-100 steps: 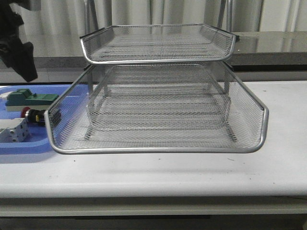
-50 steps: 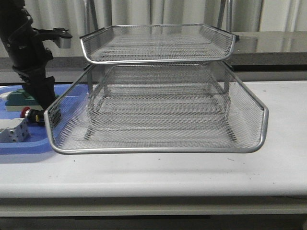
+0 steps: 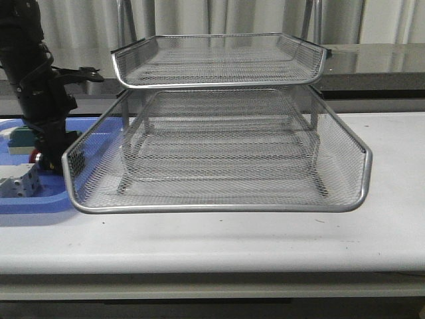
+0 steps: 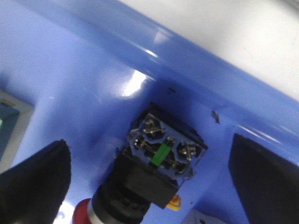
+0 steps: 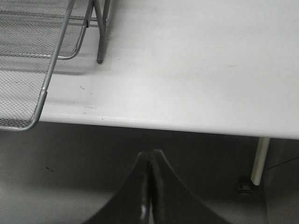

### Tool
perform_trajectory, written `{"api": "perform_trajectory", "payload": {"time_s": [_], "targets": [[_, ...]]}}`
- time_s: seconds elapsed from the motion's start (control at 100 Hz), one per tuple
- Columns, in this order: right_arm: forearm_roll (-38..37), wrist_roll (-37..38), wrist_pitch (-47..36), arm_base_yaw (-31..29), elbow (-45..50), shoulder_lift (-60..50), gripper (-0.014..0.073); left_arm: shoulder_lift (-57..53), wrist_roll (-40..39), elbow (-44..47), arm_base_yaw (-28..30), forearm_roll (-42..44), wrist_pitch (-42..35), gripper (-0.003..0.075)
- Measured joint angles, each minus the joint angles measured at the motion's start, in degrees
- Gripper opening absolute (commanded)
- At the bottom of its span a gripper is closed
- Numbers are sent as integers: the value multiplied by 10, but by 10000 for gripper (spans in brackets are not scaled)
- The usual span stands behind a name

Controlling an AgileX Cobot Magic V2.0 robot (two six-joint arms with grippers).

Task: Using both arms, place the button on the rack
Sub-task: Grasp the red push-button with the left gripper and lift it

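Left arm (image 3: 40, 100) comes in from the upper left of the front frame and drops lower over the blue tray (image 3: 33, 199), now covering most of the green block (image 3: 18, 138) and standing right over the button (image 3: 38, 158).

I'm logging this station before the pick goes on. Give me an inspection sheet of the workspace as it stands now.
Surface: white table, bare in front of the rack.
Job's things: button lies in the blue tray, red head down in the wrist view; rack holds nothing.
Clutter: green block and white terminal block in the same tray.
End effectors: left open, fingers either side of the button, not touching; right shut, off the table's edge.
Cables: black cable on the left arm.
Surroundings: curtain and a ledge behind.
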Motion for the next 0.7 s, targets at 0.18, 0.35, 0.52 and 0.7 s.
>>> {"api": "perform_trajectory", "payload": {"time_s": [0.18, 0.35, 0.52, 0.7], "targets": [[0, 0, 0, 0, 0, 0, -68, 0, 0, 0, 0, 1, 0, 205], [0, 0, 0, 0, 0, 0, -68, 0, 0, -2, 0, 7, 6, 17], [0, 0, 0, 0, 0, 0, -68, 0, -2, -11, 0, 15, 32, 6], [0, 0, 0, 0, 0, 0, -68, -22, -24, -39, 0, 17, 58, 5]]}}
